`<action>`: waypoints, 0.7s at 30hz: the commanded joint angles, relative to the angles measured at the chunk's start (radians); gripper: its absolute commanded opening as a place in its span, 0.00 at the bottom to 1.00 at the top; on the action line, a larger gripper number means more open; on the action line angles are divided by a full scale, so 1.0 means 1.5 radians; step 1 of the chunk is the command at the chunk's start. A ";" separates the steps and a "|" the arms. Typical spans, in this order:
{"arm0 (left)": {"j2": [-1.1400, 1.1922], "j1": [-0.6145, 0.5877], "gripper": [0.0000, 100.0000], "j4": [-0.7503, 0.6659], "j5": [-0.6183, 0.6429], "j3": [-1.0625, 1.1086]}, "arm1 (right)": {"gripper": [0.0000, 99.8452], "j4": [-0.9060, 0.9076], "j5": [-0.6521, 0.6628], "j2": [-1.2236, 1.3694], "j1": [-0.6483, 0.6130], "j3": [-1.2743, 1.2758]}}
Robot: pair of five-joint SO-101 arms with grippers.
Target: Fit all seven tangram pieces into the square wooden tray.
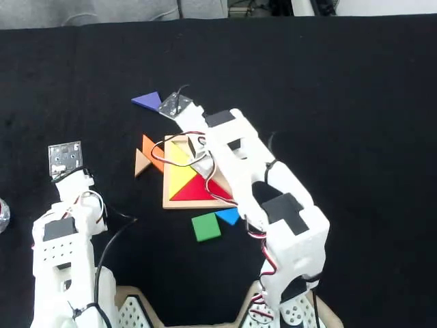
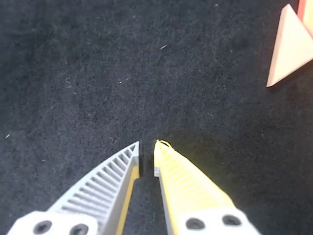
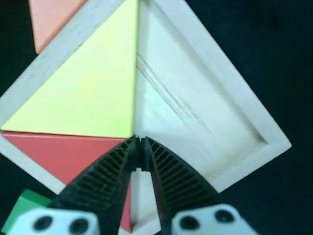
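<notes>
The square wooden tray (image 1: 198, 203) lies mid-table and holds a yellow triangle (image 1: 179, 164) and a red triangle (image 1: 198, 189). In the right wrist view my right gripper (image 3: 138, 142) is shut and empty, its tips low over the tray where the yellow triangle (image 3: 93, 93) meets the red triangle (image 3: 63, 154); the tray's other half (image 3: 195, 112) is bare wood. Loose pieces lie around the tray: an orange triangle (image 1: 151, 152), a tan triangle (image 1: 141, 164), a purple triangle (image 1: 147, 101), a green square (image 1: 205, 226) and a blue piece (image 1: 227, 216). My left gripper (image 2: 146, 145) is slightly open over bare cloth, the tan triangle (image 2: 288, 49) off to one side.
A black cloth (image 1: 341, 102) covers the whole table. The right arm (image 1: 235, 147) stretches across the tray and hides its right part from above. The left arm (image 1: 65, 225) stands at the near left, apart from the pieces.
</notes>
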 commanded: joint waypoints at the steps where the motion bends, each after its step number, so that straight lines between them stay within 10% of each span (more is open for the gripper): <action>1: -0.010 -0.007 0.07 -0.009 -0.002 -0.011 | 0.01 0.010 0.008 -0.020 0.002 -0.029; 21: -0.010 -0.007 0.07 -0.009 -0.002 -0.010 | 0.01 0.011 0.011 -0.051 0.032 0.030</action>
